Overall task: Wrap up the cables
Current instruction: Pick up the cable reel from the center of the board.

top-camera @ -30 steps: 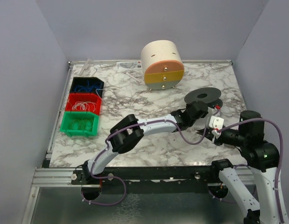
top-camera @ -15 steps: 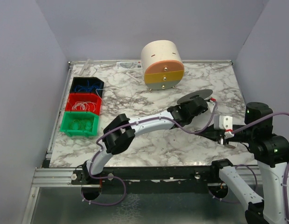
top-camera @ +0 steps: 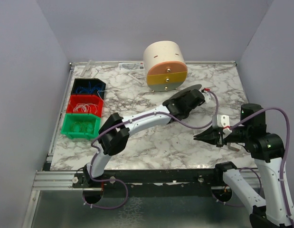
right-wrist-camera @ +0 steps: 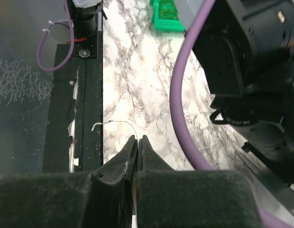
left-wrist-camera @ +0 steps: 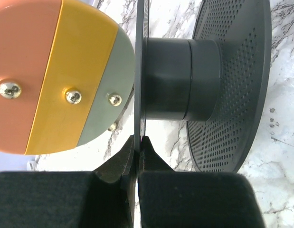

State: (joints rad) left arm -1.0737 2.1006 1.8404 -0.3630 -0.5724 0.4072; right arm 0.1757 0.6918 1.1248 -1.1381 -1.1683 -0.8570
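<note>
Top view: the left gripper [top-camera: 184, 101] is out at 2 o'clock on the table [top-camera: 151, 142], just beside the round drawer unit [top-camera: 165, 66]. It is clamped on the dark spool [top-camera: 195, 88], which looks tilted. The right gripper [top-camera: 200, 137] is at 4 o'clock, jaws together, tips aimed toward 9. The bins [top-camera: 85, 108] sit at 9 o'clock, well apart. The cable is too thin to make out here. Left wrist view: fingers [left-wrist-camera: 113, 166] pinch the spool's thin flange with no gap between them. The hub [left-wrist-camera: 180, 85] is at 12 o'clock from the tips and bare, with no wire on it that I can see. The perforated flange is at 2 and the drawer fronts at 10. Right wrist view: the jaws are closed to a sliver. The cable [right-wrist-camera: 116, 123] leaves the tips and arcs toward 10 o'clock, ending in a small hook over the dark rail [right-wrist-camera: 75, 118]. I read that as the cable end being pinched. There are faint loose strands on the marble at 1 o'clock. My call is that the step in hand is getting this end onto the hub. I'd hold the spool steady with the flange grip firm and bring the right tips in between the flanges. I'd lay the wire flat on the hub and keep light tension so the hair-thin strand neither slips out nor kinks. I'd also mind the purple cord hanging close by.
</note>
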